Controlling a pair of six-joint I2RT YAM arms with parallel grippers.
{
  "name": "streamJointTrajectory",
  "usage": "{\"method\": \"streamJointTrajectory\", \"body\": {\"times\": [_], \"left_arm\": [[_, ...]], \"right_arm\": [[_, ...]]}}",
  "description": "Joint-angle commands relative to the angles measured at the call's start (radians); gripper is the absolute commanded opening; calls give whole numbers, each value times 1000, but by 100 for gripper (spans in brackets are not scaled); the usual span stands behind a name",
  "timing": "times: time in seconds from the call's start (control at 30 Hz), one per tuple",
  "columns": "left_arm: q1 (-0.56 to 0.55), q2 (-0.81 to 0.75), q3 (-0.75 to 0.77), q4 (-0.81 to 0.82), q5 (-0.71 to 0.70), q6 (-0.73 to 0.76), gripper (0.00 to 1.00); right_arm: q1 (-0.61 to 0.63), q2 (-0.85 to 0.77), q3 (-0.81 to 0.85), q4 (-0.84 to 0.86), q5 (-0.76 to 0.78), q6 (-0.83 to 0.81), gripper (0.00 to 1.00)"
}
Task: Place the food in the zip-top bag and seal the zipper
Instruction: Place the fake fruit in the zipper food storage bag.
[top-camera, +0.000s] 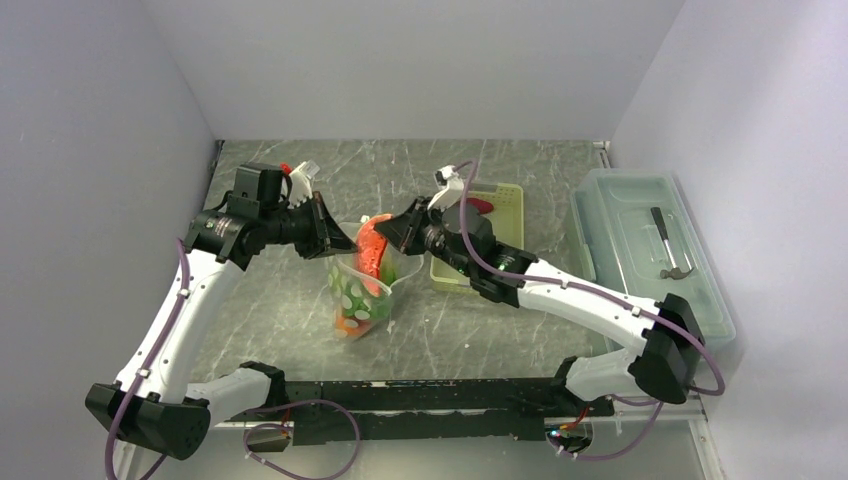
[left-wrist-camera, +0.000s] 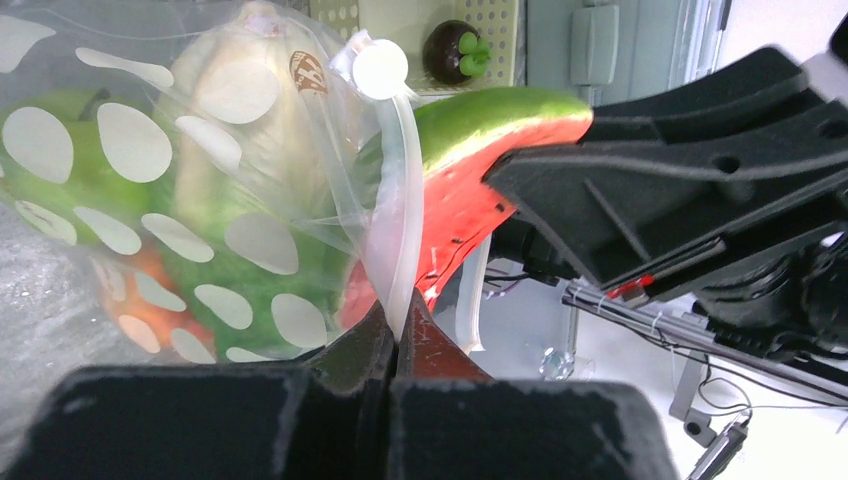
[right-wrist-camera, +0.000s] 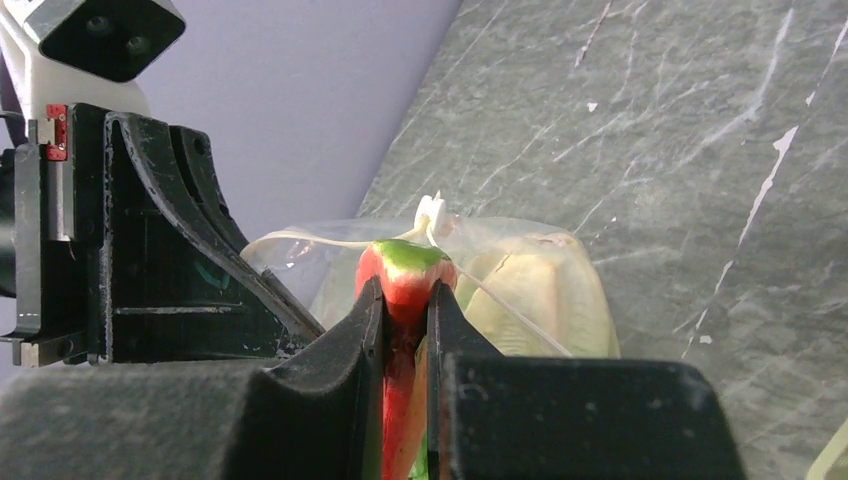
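Pinching the zipper (left-wrist-camera: 398, 240) at the mouth of the zip-top bag (top-camera: 357, 300), the left gripper (top-camera: 338, 240) is clamped tight, left of the basket (top-camera: 508, 197). The right gripper (right-wrist-camera: 405, 300), between bag and basket, is closed on the red strip (right-wrist-camera: 404, 275), a green-rinded slice held at the bag's mouth. Green and orange food (top-camera: 352, 318) sits inside the bag. What looks like a dark round fruit (left-wrist-camera: 458, 52) lies in the basket.

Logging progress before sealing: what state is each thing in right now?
zip-top bag: mouth open, food inside.
zipper: unsealed.
red strip: clamped, at the bag's mouth.
left hand: shut on zip-top bag rim.
right hand: shut on red strip.
lidded box: closed.
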Motion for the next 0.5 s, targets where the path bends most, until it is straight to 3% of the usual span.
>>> {"method": "streamJointTrajectory", "body": {"times": [0.0, 0.47], "left_arm": [[3, -24, 10, 86, 8, -83, 0], [3, -8, -9, 71, -43, -164, 0]], "right_arm": [[58, 16, 21, 48, 174, 77, 0], [158, 124, 64, 36, 477, 195, 0]]}}
